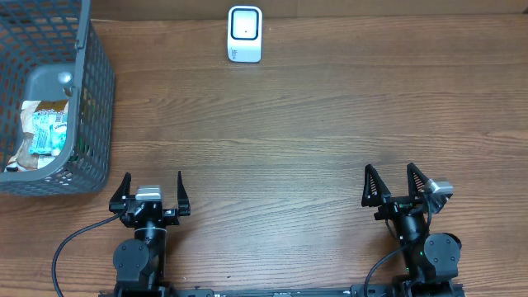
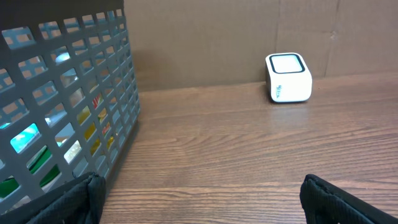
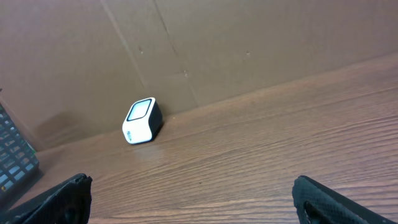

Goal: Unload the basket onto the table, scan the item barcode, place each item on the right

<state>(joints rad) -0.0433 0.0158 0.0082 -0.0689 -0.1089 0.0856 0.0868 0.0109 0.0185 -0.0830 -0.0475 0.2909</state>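
Wooden table (image 1: 313, 124), white scanner (image 1: 245, 34) at far edge, grey basket (image 1: 95, 99) at left; left tool (image 1: 153, 177), right tool (image 1: 389, 167) both spread apart

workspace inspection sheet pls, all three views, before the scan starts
surface: wooden table, bare in the middle, no spills seen
job's things: white barcode scanner upright at the far edge; wrapped packets lying inside the grey mesh basket at far left, kinds too small to tell
clutter: nothing seen
grippers: left tool open, holding nothing, near edge; right tool open, holding nothing, near edge
cables: black cable loops out beside the left arm's base; second cable curves beside the right arm's base, both clear of the work area
surroundings: brown board wall behind the table
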